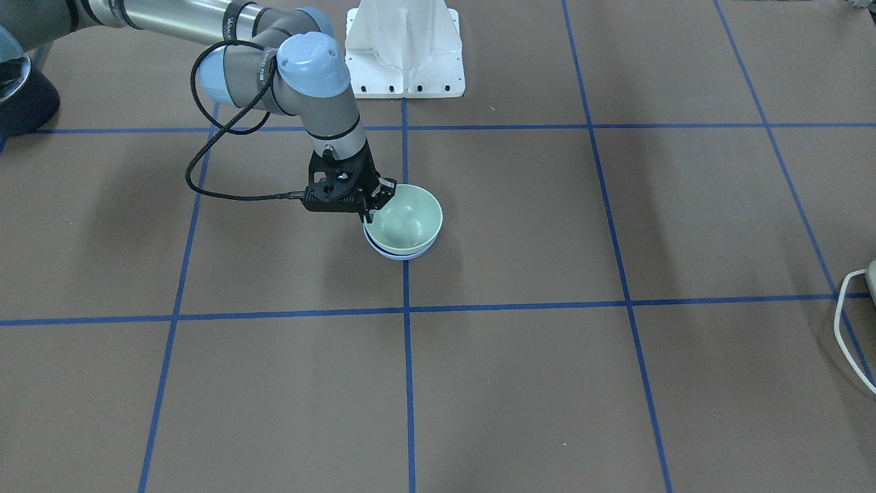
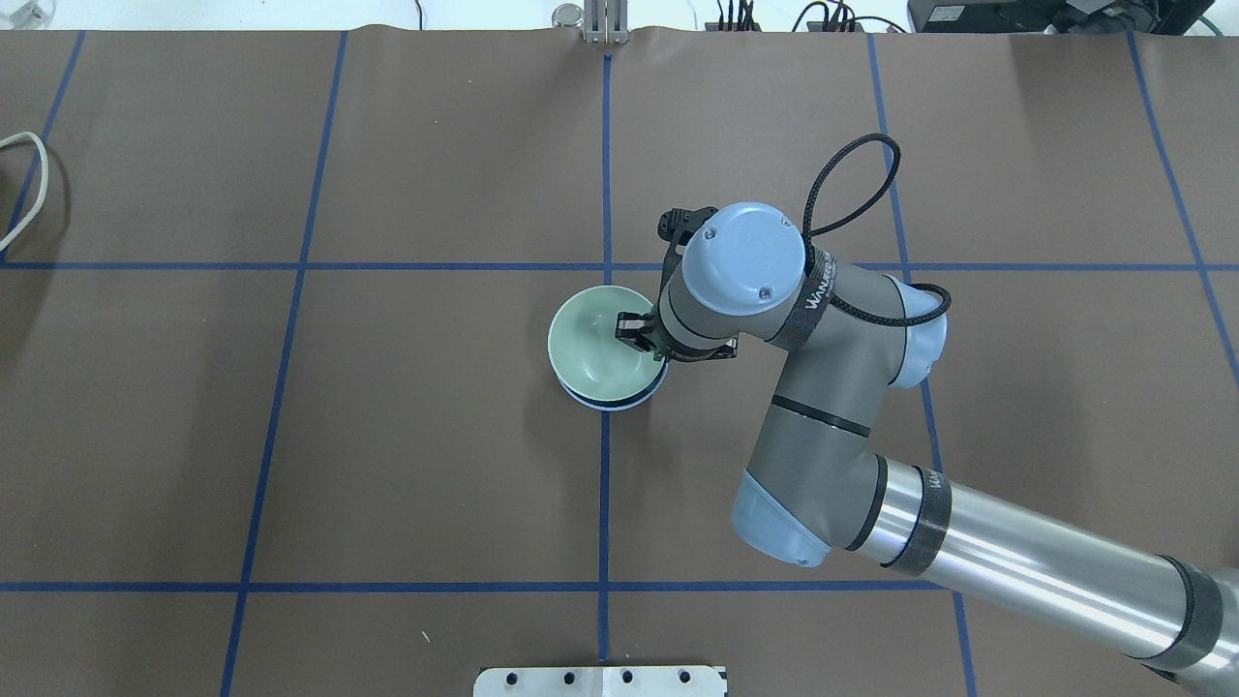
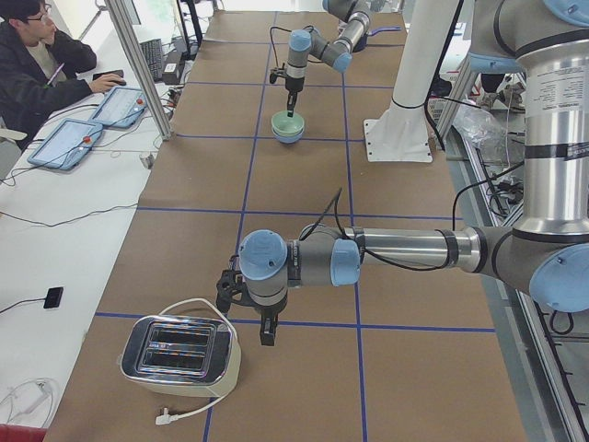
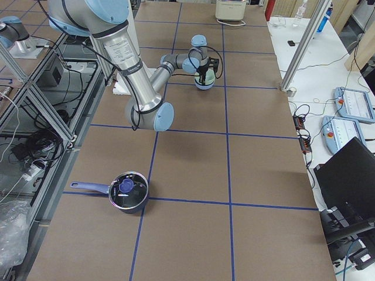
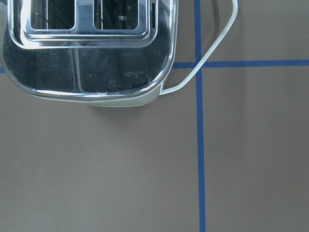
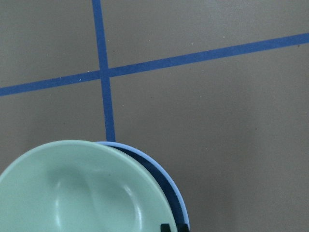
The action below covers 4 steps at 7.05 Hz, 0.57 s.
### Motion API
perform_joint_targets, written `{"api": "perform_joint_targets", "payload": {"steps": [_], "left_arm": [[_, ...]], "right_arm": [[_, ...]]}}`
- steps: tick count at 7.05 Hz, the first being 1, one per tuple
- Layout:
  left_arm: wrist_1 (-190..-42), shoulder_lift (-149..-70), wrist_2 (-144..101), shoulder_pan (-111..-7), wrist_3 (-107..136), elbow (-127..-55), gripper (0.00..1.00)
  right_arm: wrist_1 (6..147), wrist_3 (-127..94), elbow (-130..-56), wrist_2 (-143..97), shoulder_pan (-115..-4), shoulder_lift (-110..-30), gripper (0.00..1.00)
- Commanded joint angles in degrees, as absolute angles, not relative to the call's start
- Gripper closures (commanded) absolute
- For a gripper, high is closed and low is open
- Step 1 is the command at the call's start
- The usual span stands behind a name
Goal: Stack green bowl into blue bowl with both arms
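Two bowls sit nested near the centre of the desk (image 1: 616,226) in the front-facing view. The green bowl (image 1: 408,218) rests inside the blue bowl (image 1: 404,256), which shows only as a thin crescent at the green one's six o'clock. The right arm (image 1: 318,96) reaches down so the right jaws straddle the green rim at about nine o'clock, apparently clenched on it, probably to steady the bowl as it seats. Overhead, the wrist hides the outer finger, and only the inner one shows, at the bowl's three o'clock. From the left end, the left arm (image 3: 304,261) hangs beside a toaster (image 3: 179,361), well apart from the bowls; whether the left jaws are clenched I cannot tell. From the right end the bowls are too small to read. The left wrist view shows only the toaster, its cord (image 5: 212,48) and the desk, no jaws. The right wrist view cuts both bowls off at the bottom, with blue peeking out at three o'clock.
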<state>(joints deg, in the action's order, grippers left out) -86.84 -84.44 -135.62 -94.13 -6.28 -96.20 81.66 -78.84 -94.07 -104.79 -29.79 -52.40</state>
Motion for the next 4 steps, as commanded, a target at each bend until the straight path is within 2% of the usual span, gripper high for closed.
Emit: {"api": "perform_joint_targets", "payload": {"steps": [1, 4], "left_arm": [[-86.8, -84.5, -135.6, -94.1, -6.2, -96.1, 0.02], [-86.8, -84.5, -135.6, -94.1, -6.2, -96.1, 0.02]], "right_arm": [[81.7, -78.8, -93.8, -104.8, -29.7, -52.4, 0.92], [76.6, -79.1, -91.7, -104.8, -29.7, -52.7, 0.91]]}}
